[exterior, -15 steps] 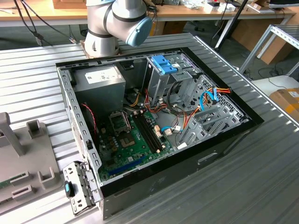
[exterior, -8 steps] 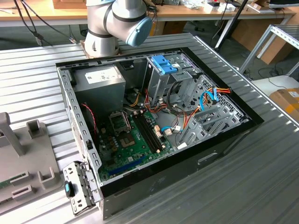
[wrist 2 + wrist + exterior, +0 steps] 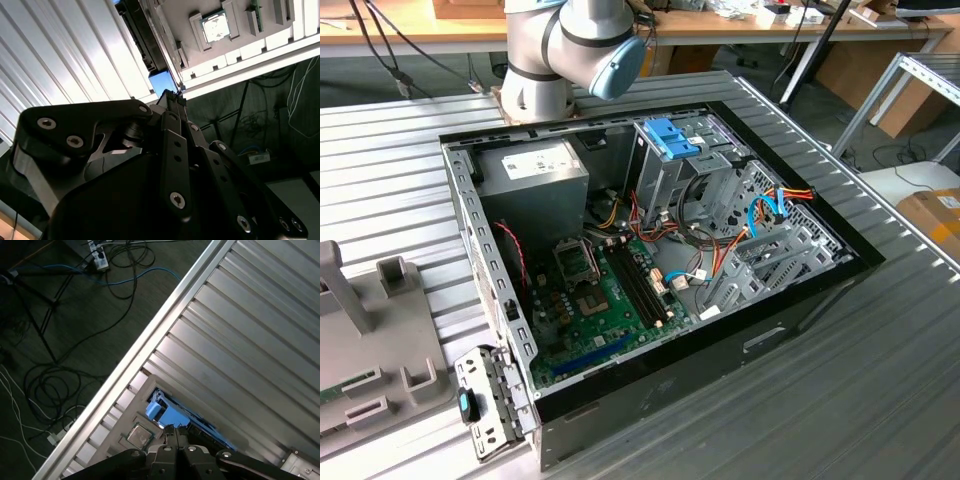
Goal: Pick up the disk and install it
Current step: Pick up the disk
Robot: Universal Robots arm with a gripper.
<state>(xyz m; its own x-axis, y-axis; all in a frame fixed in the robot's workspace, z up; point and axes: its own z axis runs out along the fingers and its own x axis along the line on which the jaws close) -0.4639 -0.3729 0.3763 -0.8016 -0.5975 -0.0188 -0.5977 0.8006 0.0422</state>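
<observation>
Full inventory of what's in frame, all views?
computer case: one, black, open, on table
table: one, ribbed silver
power supply: one, grey, inside case
motherboard: one, green, case floor
drive cage: one, silver, blue latch, inside case
fixture: one, grey, exterior view's left of case
bracket: one, silver, blue clip, by case corner
processor chip: one, silver, in fixture
disk: one, dark, light-blue rail, by fixture
arm: one, grey, behind case
gripper: one, black, well above disk
</observation>
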